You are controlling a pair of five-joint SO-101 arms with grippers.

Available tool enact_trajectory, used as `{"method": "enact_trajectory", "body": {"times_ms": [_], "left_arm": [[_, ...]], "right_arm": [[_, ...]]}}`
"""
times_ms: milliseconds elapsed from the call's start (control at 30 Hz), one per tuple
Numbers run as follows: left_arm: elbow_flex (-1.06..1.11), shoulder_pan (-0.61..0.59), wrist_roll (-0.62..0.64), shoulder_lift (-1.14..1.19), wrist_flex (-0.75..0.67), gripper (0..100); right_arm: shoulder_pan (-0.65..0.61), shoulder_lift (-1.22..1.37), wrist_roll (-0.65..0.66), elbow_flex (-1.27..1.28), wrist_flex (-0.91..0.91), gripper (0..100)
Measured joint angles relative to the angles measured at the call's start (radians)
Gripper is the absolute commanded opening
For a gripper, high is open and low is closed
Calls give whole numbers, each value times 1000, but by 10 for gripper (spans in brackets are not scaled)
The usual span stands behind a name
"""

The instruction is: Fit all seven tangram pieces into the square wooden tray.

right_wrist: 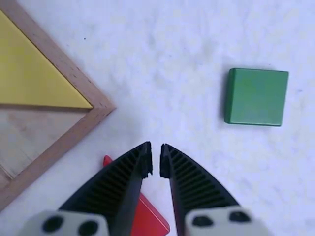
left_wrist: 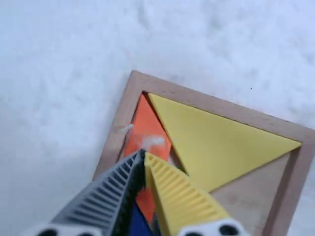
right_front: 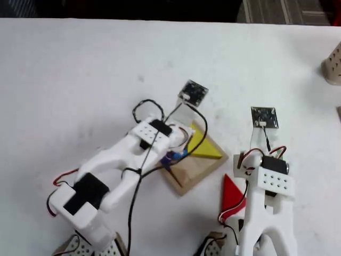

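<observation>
Starting from the near left corner of the table (right_front: 80, 64): left arm stretched toward the middle, left gripper (left_wrist: 143, 156) over the wooden tray (right_front: 187, 181). Fingers pressed together along their length, nothing clamped between, tip over the orange piece (left_wrist: 145, 125); touching or just above, impossible to tell.

Inside the tray: orange piece against one rim edge, running into a corner. Just beside it, large yellow triangle (right_front: 203, 148), long side laid along the adjoining rim edge from that corner to the next. Blue piece (left_wrist: 140, 223) under the left gripper's fingers, mostly hidden. Bare wood floor across the part of the tray below the yellow triangle's point.

Further right, off the tray: red triangle (right_front: 231, 193) flat on the table, near the tray's near right edge and close beside the right arm. Right gripper (right_wrist: 155, 160) above the table by the tray's right corner, fingers all but together with a thin slit between, holding nothing, red triangle partly beneath them. Green square (right_wrist: 257, 97) lying on the table beyond the fingertips, apart from the tray.

At the table's far right edge, a beige perforated object (right_front: 333, 64).
</observation>
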Motion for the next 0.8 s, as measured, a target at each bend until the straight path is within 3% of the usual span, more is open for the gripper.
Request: {"method": "enact_trajectory", "body": {"times_ms": [333, 567, 800], "left_arm": [[0, 51, -2, 0, 0, 22], [146, 51, -2, -213, 21, 22], [276, 152, -2, -364, 92, 22]], "right_arm": [[0, 0, 0, 0, 0, 39], [-2, 0, 0, 0, 0, 39], [-2, 0, 0, 0, 0, 39]]}}
